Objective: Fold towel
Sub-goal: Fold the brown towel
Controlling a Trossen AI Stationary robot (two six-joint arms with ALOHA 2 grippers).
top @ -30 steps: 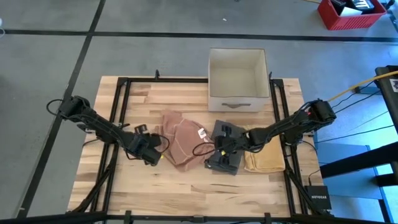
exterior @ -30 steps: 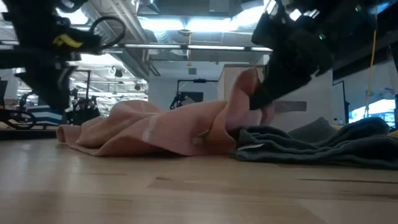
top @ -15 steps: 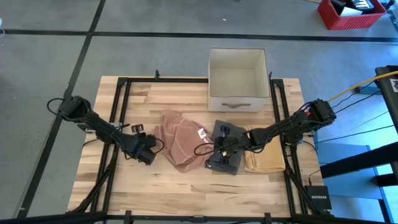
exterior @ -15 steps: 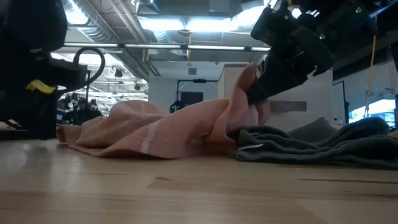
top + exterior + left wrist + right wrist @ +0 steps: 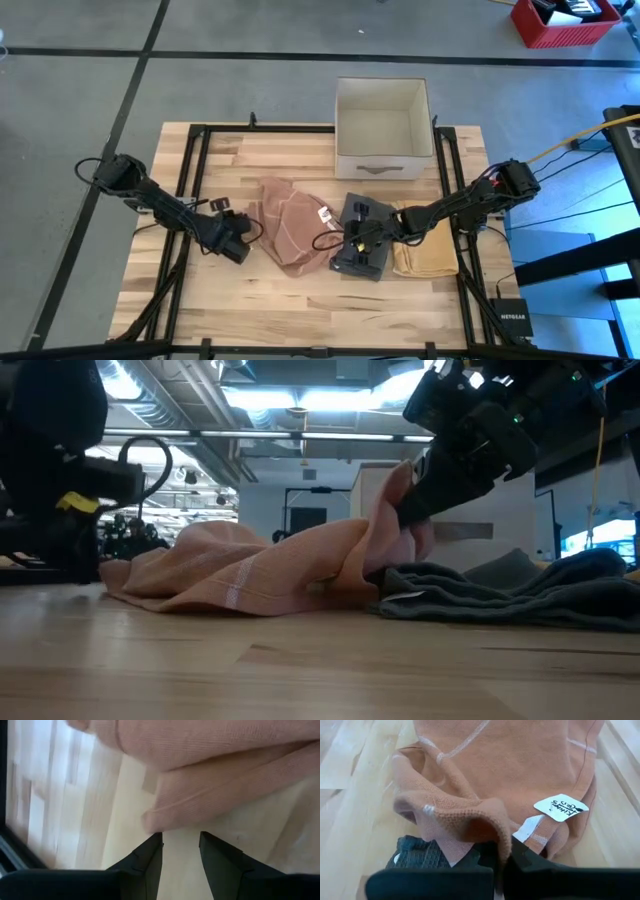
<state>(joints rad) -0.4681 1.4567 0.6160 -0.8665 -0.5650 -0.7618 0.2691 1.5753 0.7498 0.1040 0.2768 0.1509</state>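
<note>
A: Where is the towel?

B: The salmon towel lies rumpled near the middle of the wooden table. Its right edge is lifted and laps onto the dark grey cloth. A white label sits on that raised side.

A: Who has hold of it?

B: The right gripper is clamped tight on the towel's right edge, holding a fold up off the table, over the grey cloth. The left gripper is low at the towel's left edge with its fingers partly apart and nothing between them; the towel's hem lies just ahead of the tips.

A: Anything different from a second ago?

B: The left gripper has come down by the towel's left edge; earlier it was higher up. The towel's left side has hardly changed. The right gripper has hardly moved and keeps its pinch.

A: And the room around?

B: Bare wood lies left of the towel and along the near edge. On the right the grey cloth touches a folded mustard cloth. A white box stands at the far edge, well apart from the towel.
</note>
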